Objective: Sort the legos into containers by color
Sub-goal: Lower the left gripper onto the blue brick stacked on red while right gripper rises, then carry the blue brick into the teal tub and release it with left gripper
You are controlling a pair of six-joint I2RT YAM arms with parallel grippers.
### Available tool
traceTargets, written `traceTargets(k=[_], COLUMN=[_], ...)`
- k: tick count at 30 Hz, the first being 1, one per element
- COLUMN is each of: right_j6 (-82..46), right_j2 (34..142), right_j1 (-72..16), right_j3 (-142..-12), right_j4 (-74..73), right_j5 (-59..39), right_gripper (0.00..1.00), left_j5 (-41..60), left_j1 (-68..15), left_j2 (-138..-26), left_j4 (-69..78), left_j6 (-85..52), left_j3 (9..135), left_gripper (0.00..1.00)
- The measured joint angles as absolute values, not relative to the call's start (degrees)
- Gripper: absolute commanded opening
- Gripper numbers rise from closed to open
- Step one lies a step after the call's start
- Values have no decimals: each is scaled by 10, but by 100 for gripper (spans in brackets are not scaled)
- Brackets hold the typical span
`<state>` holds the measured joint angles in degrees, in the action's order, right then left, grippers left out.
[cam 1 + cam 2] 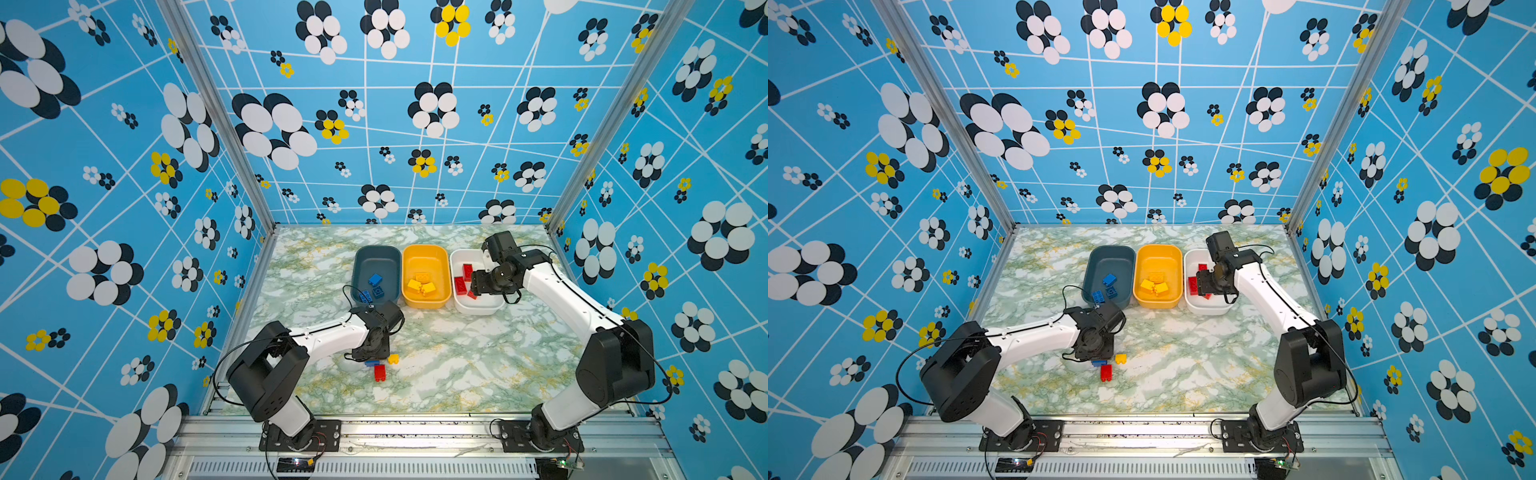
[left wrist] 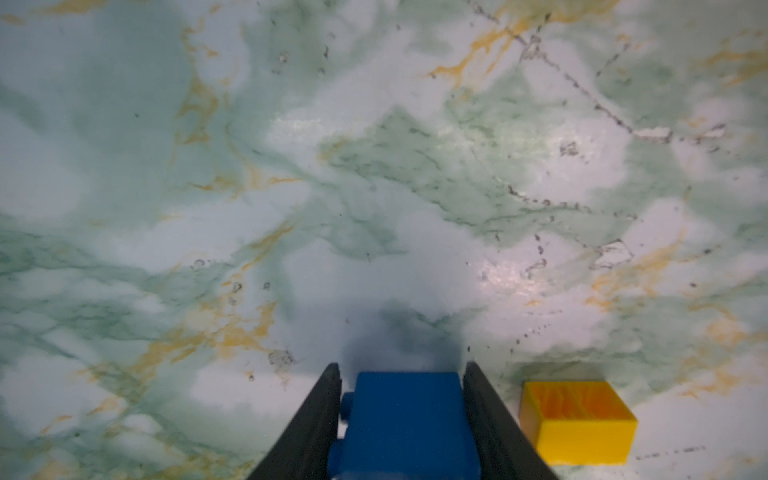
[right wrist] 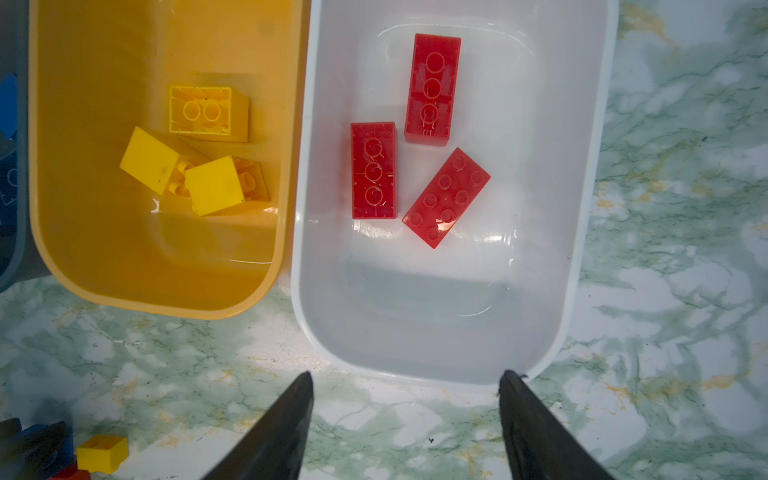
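Observation:
On the marble table my left gripper (image 2: 401,368) is shut on a blue lego (image 2: 407,415), one finger on its flat side and the other on its studs. A yellow lego (image 2: 577,419) lies right beside it. In both top views the blue lego (image 1: 371,363), a red lego (image 1: 379,372) and the yellow lego (image 1: 393,358) lie together under that gripper. My right gripper (image 3: 405,376) hangs open and empty over the near end of the white container (image 3: 582,249), which holds three red legos (image 3: 373,170). The yellow container (image 3: 166,307) holds three yellow legos (image 3: 214,185).
The dark teal container (image 1: 376,253) stands at the left of the row, with three blue legos (image 1: 375,279) inside. The three containers sit side by side at the back of the table (image 1: 457,365). Patterned walls close in the left, right and back sides.

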<state>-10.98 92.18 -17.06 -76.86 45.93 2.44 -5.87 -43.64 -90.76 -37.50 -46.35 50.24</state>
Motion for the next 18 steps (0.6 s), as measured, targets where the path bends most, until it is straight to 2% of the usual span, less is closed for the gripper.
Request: traceTargets(k=[4,10,18], right_j6=[-111,-122,-159], right_j2=[922,894,818], right_j1=[-171,-171,-171], right_j3=[-768,-747,-663], right_j4=[461,463,465], right_j5=[22,-2,-58], right_gripper=[78,92,95], left_j5=[-59,-65,-79], left_j1=[-436,-436,-420], left_j2=[-908,-905,-887], left_j4=[-383,-411,-448], left_j6=[-463,-458,-434], left_j3=[508,546,625], left_gripper=[33,30,29])
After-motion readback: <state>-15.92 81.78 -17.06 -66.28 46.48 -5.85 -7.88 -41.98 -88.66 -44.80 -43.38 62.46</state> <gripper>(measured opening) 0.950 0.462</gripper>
